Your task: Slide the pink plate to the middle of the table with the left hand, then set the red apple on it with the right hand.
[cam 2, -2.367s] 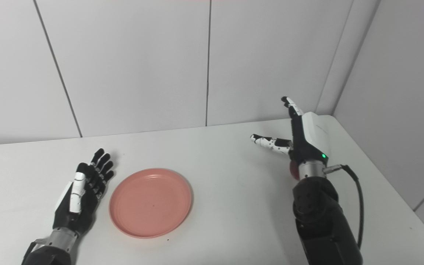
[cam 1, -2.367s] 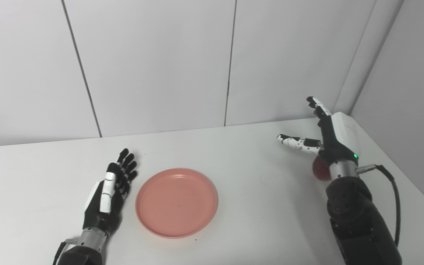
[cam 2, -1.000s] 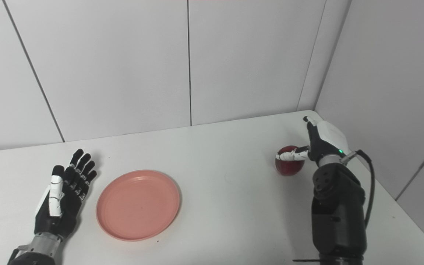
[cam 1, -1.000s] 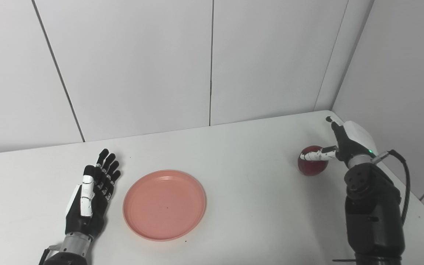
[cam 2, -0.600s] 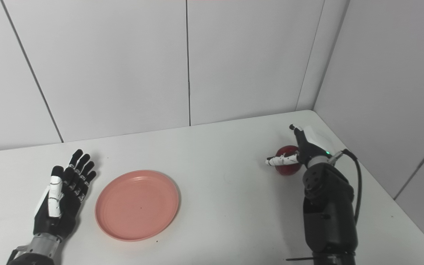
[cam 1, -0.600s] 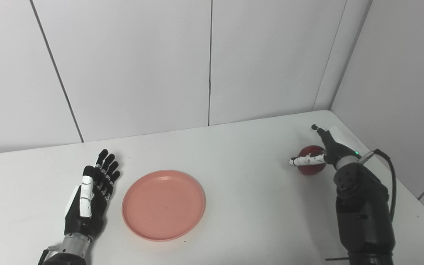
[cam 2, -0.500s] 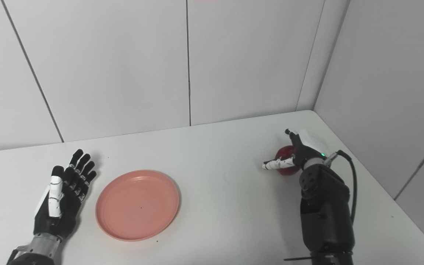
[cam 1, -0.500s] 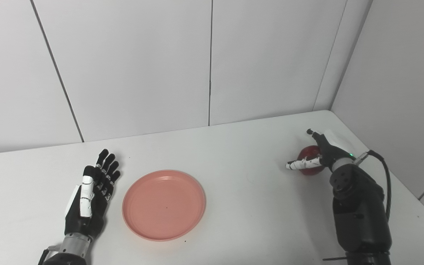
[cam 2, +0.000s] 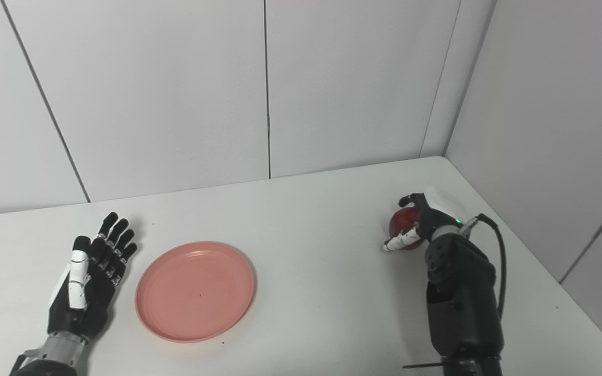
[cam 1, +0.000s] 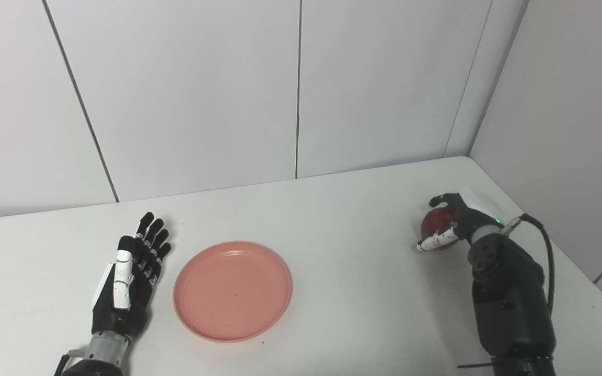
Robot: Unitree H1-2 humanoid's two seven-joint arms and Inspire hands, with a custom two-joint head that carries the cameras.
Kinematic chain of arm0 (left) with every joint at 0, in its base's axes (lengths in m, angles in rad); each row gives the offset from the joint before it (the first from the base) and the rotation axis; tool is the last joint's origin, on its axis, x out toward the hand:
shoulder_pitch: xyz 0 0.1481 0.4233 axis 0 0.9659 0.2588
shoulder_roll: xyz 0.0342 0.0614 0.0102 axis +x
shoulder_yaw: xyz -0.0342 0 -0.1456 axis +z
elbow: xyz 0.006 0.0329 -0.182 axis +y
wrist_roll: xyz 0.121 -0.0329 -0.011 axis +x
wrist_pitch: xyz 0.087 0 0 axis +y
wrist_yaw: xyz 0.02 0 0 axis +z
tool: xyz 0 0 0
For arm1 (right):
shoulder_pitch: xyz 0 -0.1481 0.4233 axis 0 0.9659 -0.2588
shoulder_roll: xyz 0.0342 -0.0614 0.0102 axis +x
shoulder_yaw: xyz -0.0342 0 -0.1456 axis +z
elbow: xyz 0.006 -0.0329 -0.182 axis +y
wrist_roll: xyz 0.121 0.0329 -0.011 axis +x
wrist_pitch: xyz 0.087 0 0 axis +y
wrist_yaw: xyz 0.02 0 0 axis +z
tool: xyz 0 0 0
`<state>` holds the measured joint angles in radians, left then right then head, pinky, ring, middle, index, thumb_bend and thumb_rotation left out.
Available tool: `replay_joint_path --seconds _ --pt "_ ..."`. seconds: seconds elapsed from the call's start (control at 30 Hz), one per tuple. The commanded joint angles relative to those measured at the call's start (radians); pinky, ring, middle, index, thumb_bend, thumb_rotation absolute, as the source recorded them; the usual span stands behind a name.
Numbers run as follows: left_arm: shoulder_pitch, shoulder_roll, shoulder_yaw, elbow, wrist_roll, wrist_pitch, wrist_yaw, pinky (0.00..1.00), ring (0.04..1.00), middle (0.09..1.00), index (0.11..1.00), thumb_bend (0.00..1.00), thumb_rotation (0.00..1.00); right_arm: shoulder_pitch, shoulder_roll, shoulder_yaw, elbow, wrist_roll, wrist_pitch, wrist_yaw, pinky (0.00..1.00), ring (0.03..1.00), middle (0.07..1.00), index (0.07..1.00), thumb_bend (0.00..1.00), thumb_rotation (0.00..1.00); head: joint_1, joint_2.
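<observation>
Fingers of the right hand (cam 1: 455, 222), spread above the red apple (cam 1: 435, 224) half a second earlier, had curled down around it; the grip looked nearly closed, thumb in front, apple resting on the worktop (cam 1: 363, 282) near its right edge; the pink plate (cam 1: 232, 290) lay well apart to the hand's left, left of centre; the left hand (cam 1: 128, 282) lay flat, open and empty just beside the plate's left rim.
</observation>
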<state>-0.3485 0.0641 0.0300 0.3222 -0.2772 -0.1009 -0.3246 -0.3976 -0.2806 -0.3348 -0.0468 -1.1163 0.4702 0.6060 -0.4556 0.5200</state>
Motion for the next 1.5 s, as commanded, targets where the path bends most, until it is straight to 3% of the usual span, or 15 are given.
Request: replay_joint_path --seconds 0.0,0.07,0.27,0.53,0.77,0.97,1.1,1.2,1.33,1.47 --pt "-0.014 0.003 -0.002 -0.027 -0.001 -0.026 -0.008 1.0 1.0 1.0 1.0 0.7 1.0 -0.02 -0.032 0.005 -0.018 0.001 -0.001 -0.043 0.36 0.449 0.556 0.702 0.63 0.0 0.001 0.0" --pt "-0.013 0.003 -0.005 -0.03 0.001 -0.023 -0.007 1.0 1.0 1.0 1.0 0.71 1.0 -0.014 -0.039 0.015 -0.019 0.009 -0.001 -0.073 0.34 0.418 0.534 0.664 0.54 0.0 0.003 0.0" --pt "-0.011 0.001 -0.009 -0.029 0.002 -0.024 -0.007 1.0 1.0 1.0 1.0 0.71 1.0 -0.009 -0.032 0.009 -0.024 0.073 -0.001 -0.164 0.38 0.405 0.514 0.534 0.52 0.0 0.008 0.002" --pt "-0.008 -0.002 -0.012 -0.036 0.009 -0.019 0.001 1.0 1.0 1.0 1.0 0.7 1.0 -0.016 -0.007 0.006 -0.038 0.135 -0.001 -0.283 0.35 0.392 0.512 0.514 0.51 0.0 0.018 0.002" --pt "-0.004 -0.005 -0.019 -0.052 0.01 -0.01 -0.001 1.0 1.0 1.0 1.0 0.7 1.0 -0.005 -0.003 0.073 -0.071 0.244 -0.026 -0.413 0.41 0.463 0.509 0.458 0.52 0.0 0.052 0.003" --pt "0.006 -0.03 -0.038 -0.081 0.032 0.009 0.018 1.0 1.0 1.0 1.0 0.7 1.0 0.016 0.008 0.132 -0.098 0.373 -0.086 -0.499 0.26 0.379 0.474 0.51 0.51 0.0 0.163 0.007" --pt "0.013 -0.046 -0.051 -0.096 0.064 0.007 0.043 1.0 1.0 1.0 1.0 0.69 1.0 0.027 0.013 0.172 -0.096 0.433 -0.129 -0.55 0.22 0.365 0.476 0.509 0.51 0.0 0.211 0.005" --pt "0.017 -0.056 -0.057 -0.106 0.081 0.007 0.06 1.0 1.0 1.0 1.0 0.69 1.0 0.038 0.015 0.203 -0.097 0.471 -0.157 -0.571 0.2 0.438 0.461 0.495 0.52 0.0 0.232 0.004" --pt "0.017 -0.06 -0.065 -0.114 0.095 0.007 0.071 1.0 1.0 1.0 1.0 0.7 1.0 0.051 0.026 0.255 -0.129 0.502 -0.16 -0.57 0.14 0.443 0.405 0.504 0.51 0.0 0.274 0.006" --pt "0.018 -0.065 -0.066 -0.124 0.101 0.016 0.086 1.0 1.0 1.0 1.0 0.7 1.0 0.059 0.032 0.308 -0.147 0.537 -0.177 -0.563 0.18 0.445 0.449 0.497 0.52 0.0 0.304 0.009"
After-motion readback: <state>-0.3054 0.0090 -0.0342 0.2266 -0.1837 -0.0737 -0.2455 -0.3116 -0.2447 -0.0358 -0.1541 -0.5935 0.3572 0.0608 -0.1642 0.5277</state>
